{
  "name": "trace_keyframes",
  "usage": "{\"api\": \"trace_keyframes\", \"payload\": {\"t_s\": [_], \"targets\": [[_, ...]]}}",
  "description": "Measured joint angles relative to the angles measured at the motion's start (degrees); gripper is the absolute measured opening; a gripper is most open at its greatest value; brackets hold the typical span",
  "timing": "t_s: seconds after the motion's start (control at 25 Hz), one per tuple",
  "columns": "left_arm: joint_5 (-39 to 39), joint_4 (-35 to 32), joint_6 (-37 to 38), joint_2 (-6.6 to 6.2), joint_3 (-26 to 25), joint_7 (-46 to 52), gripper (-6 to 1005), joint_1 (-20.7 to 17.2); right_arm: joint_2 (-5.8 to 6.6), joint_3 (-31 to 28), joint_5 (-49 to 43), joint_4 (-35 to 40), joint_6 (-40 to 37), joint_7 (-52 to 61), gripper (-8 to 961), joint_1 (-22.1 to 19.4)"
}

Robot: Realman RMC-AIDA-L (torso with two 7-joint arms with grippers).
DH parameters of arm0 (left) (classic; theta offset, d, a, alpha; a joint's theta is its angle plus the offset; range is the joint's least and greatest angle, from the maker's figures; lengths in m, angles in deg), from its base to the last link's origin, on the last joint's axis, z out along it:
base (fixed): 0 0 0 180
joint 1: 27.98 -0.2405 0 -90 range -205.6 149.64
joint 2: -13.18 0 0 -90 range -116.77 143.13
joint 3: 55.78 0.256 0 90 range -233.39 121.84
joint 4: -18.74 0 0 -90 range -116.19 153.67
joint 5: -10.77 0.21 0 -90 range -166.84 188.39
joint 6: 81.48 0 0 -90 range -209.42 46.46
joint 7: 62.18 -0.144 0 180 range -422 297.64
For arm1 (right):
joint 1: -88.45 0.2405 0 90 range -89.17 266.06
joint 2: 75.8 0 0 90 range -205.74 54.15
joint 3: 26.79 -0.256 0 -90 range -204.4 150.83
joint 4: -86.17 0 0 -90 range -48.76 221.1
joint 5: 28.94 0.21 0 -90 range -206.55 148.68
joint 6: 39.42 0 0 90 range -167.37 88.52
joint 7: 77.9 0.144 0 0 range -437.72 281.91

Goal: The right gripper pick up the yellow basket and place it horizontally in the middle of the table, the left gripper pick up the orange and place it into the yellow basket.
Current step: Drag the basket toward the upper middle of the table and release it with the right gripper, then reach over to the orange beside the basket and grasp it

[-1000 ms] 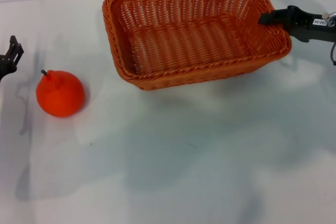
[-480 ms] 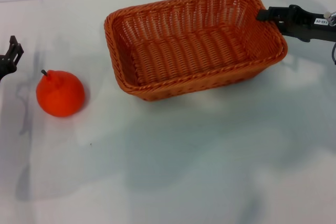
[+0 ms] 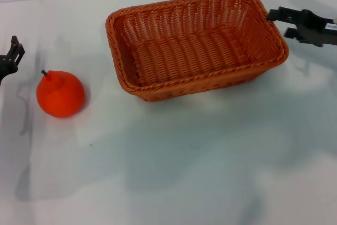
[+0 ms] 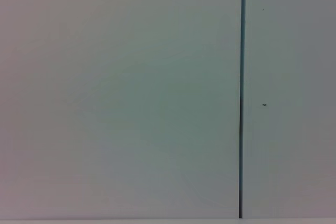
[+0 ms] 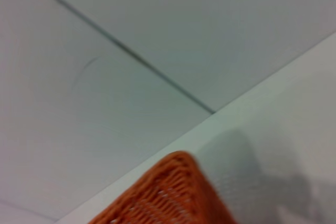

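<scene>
The yellow basket (image 3: 196,43) rests flat on the white tabletop (image 3: 184,162), long side across the head view, in the far middle area. The right pincer (image 3: 277,23) sits just beside the basket's right end, its 2 fingers spread wide and clear of the braided rim. The orange (image 3: 60,93) stands on the tabletop well to the left of the basket, stem up. The left pincer (image 3: 12,52) waits at the left edge near the orange; its finger spread cannot be told

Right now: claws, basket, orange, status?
Right claw open, just clear of yellow basket. Left claw parked by table edge. Orange untouched, path unobstructed.
</scene>
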Motion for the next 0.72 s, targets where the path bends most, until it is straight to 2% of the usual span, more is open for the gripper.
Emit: {"api": "trace_keyframes", "payload": {"t_s": [0.08, 0.28, 0.4, 0.48, 0.64, 0.68, 0.72], "targets": [[0.0, 0.0, 0.0, -0.01, 0.0, 0.1, 903, 0.1, 0.16, 0.0, 0.0, 0.2, 1.2, 0.2, 750, -0.7], [-0.2, 0.0, -0.1, -0.19, -0.3, 1.3, 902, 1.0, 0.26, -2.4, 0.1, 2.9, 3.9, -1.6, 938, -3.1], [-0.1, -0.9, 0.0, -0.64, 0.6, 8.0, 902, 1.5, 0.23, -5.1, 1.2, 4.8, 3.6, -4.0, 942, -3.9], [0.0, -2.1, 0.0, -1.27, 3.1, 15.7, 902, 1.7, 0.26, -5.8, 3.3, 5.6, 3.4, -5.6, 942, -4.6], [0.0, -6.9, -0.1, -3.79, 16.2, 40.9, 901, 1.7, 0.53, -6.0, 6.2, 5.8, 3.4, -8.1, 942, -5.4], [0.0, -9.5, 0.2, -4.73, 23.1, 49.2, 901, 1.3, 0.66, -6.0, 6.4, 5.8, 3.3, -8.4, 942, -5.5], [0.0, -11.2, 0.8, -5.30, 27.2, 53.6, 901, 0.9, 0.84, -6.0, 6.4, 5.7, 3.3, -8.6, 942, -5.5]]}}
